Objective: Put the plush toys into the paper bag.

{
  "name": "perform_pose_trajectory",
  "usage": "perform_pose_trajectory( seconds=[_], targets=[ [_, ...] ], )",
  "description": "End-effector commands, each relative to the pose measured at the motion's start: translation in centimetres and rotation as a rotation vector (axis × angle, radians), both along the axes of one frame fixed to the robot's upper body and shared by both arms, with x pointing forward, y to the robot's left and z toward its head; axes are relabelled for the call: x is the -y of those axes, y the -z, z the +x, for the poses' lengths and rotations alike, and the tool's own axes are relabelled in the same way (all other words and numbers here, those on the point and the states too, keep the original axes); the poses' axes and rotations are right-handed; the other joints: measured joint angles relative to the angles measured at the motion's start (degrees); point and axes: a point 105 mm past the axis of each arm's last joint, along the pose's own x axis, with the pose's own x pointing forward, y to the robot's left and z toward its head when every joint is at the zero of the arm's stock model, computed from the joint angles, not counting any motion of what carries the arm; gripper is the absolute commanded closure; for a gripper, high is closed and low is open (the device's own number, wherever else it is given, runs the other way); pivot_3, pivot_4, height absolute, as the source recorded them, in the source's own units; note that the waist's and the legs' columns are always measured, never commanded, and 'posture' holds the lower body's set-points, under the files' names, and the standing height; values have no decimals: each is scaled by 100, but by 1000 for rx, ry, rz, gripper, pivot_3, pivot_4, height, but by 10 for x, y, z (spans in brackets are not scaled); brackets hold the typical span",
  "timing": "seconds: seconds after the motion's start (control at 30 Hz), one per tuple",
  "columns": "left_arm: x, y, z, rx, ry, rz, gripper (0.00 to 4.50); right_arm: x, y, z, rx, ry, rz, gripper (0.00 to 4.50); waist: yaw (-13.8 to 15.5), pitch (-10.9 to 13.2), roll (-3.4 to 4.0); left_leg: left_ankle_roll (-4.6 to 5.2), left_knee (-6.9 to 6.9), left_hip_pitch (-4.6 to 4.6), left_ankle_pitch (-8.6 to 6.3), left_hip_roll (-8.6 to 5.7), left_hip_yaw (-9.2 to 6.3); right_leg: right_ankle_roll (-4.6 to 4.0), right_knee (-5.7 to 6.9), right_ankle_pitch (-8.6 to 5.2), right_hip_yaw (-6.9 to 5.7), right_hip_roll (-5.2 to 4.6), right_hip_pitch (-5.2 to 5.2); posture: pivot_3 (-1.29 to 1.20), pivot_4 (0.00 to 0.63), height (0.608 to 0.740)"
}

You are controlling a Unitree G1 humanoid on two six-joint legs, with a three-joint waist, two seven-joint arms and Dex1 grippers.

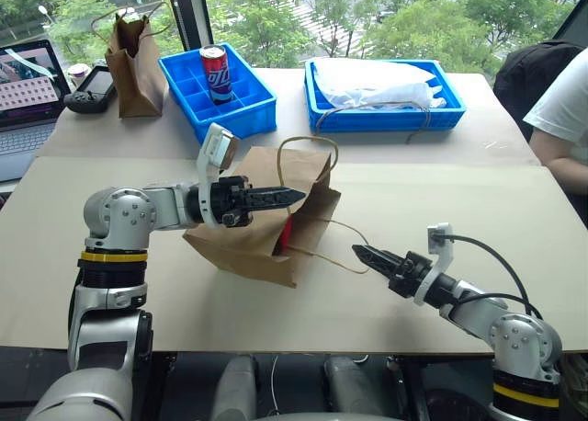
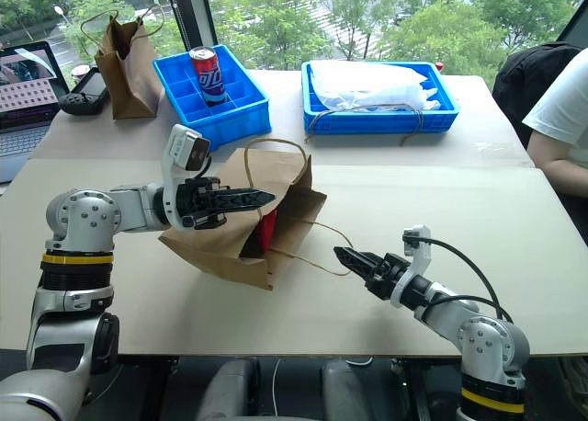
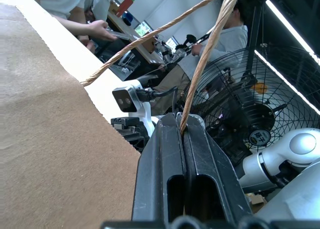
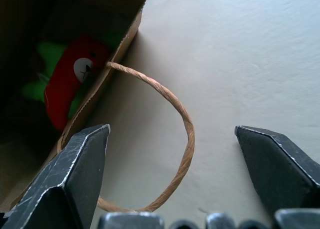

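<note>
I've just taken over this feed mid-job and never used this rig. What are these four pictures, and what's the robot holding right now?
Two pictures come from the robot's head, looking down over its two arms; the other two come from cameras on each wrist. The left gripper is shut on a twisted handle of the paper bag, which lies on its side on the table, mouth toward the right gripper. That one is open, holds nothing, and sits beside the bag's other handle. Its wrist view shows the red plush toy and the green one already inside. Farther back stand two blue bins, a can and a narrower bag.
</note>
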Motion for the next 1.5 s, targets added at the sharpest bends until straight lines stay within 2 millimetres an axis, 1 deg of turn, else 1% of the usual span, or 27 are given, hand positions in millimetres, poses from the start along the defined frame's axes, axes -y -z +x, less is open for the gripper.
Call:
perform_pose_trajectory(
  seconds=[0.03, 0.07, 0.1, 0.17, 0.27, 0.3, 0.33, 0.37, 0.43, 0.5, 0.63, 0.7, 0.77, 0.93, 1.0, 1.07, 1.17, 1.23, 1.33, 1.5],
  targets=[
    [-3, -11, -4, 55, -5, -22, 4500, -7, -18, -5, 52, -51, 115, 1418, 14, 0, 0, 0, 0, -1, 0, -1, 0, 0, 0, 0, 0, -1, 0, 0, 150, 707],
    [-3, -11, -5, 55, -5, -23, 4500, -7, -22, -6, 61, -63, 141, 1694, 18, 0, 0, 0, 0, -1, 0, -1, 1, 0, -1, 0, 0, -2, 0, 0, 150, 707],
    [-3, -11, -5, 55, -5, -23, 4500, -8, -25, -8, 69, -73, 162, 2129, 19, 0, 0, 0, 0, -2, 0, -2, 1, 0, -1, 0, 0, -2, 0, 0, 150, 707],
    [-2, -10, -5, 55, -6, -24, 4500, -8, -34, -10, 90, -91, 204, 2799, 27, 0, 0, 0, 0, -2, 0, -2, 0, 0, -1, 0, 0, -2, 0, 0, 150, 707],
    [-2, -10, -4, 57, -8, -25, 4500, -8, -56, -11, 157, -113, 274, 3803, 24, 0, 0, 0, 0, -2, 0, -2, 1, 0, -1, 0, 0, -2, 0, 0, 150, 707],
    [-3, -11, -2, 62, -13, -24, 4500, -10, -71, -12, 207, -134, 306, 4171, 23, 0, 0, 0, 0, -2, 0, -2, 1, 0, -1, 0, 0, -2, 0, 0, 150, 707],
    [-3, -11, -1, 66, -17, -23, 4500, -11, -81, -13, 238, -148, 327, 4458, 20, 1, 1, 0, 0, -2, 0, -2, 1, 0, -1, 0, 0, -2, 0, 0, 150, 707],
    [-3, -12, 4, 78, -39, -18, 4500, -17, -99, -14, 294, -183, 358, 4458, 10, 1, 1, 0, 0, -2, 0, -2, 0, 0, -1, 0, 0, -2, 0, 0, 150, 707],
    [-3, -14, 14, 105, -79, -5, 4500, -26, -127, -16, 378, -232, 398, 4458, -3, 1, 2, 0, 0, -1, 0, 0, 0, 0, 2, 0, 0, 0, -2, 0, 150, 707],
    [-1, -16, 20, 125, -105, 1, 4500, -32, -143, -14, 418, -244, 412, 4458, 3, 1, 2, 0, 0, 0, 0, 0, -1, -1, 3, 1, 0, 1, -2, 0, 150, 707],
    [4, -41, 34, 180, -128, -59, 4500, -53, -184, -5, 518, -281, 408, 4458, 40, 6, 3, 0, 0, -7, 1, -2, -1, -1, -4, 1, -2, -2, -2, 0, 150, 707],
    [5, -44, 39, 192, -136, -66, 4500, -59, -195, -2, 537, -291, 395, 4458, 47, 9, 3, 0, 2, -15, 2, -5, 0, -1, -3, 2, -2, -4, -9, 0, 150, 707],
    [6, -44, 43, 199, -140, -60, 4500, -63, -205, -1, 555, -298, 382, 4458, 47, 9, 4, 1, -1, -14, 1, -3, -4, -1, -6, 1, -7, -4, -6, 0, 150, 707],
    [15, -43, 47, 221, -127, -57, 4500, -65, -228, -4, 611, -303, 365, 4458, 46, 9, 3, 1, -27, -20, 1, -4, -2, -2, -10, 2, -6, -6, -22, 0, 150, 707],
    [18, -43, 47, 224, -117, -62, 4500, -65, -234, -5, 621, -302, 363, 4458, 44, 9, 3, 1, -31, -23, 2, -4, -3, -2, -9, 2, -7, -6, -27, 0, 150, 707],
    [20, -42, 47, 222, -112, -63, 4500, -65, -233, -4, 618, -290, 342, 4458, 41, 9, 3, 1, -32, -23, 2, -3, -3, -2, -9, 2, -8, -6, -27, 0, 150, 707],
    [25, -35, 48, 208, -108, -28, 4500, -62, -228, -2, 595, -267, 327, 4458, 39, 9, 3, 2, -33, -22, 3, -3, -2, -2, -8, 2, -7, -6, -27, 0, 150, 707],
    [26, -34, 49, 197, -108, -24, 4500, -60, -223, -1, 576, -248, 317, 4458, 39, 9, 3, 3, -34, -22, 4, -3, -3, -3, -8, 2, -7, -6, -27, 0, 150, 707],
    [27, -37, 49, 190, -100, -32, 4500, -56, -215, 0, 551, -219, 307, 4458, 39, 9, 3, 4, -33, -23, 4, -4, -3, -3, -9, 2, -7, -6, -27, 0, 150, 707],
    [28, -48, 44, 192, -70, -56, 4500, -52, -213, -1, 543, -191, 301, 4458, 36, 9, 3, 5, -34, -23, 6, -4, -3, -3, -9, 2, -7, -5, -27, 0, 150, 707]
  ],
)
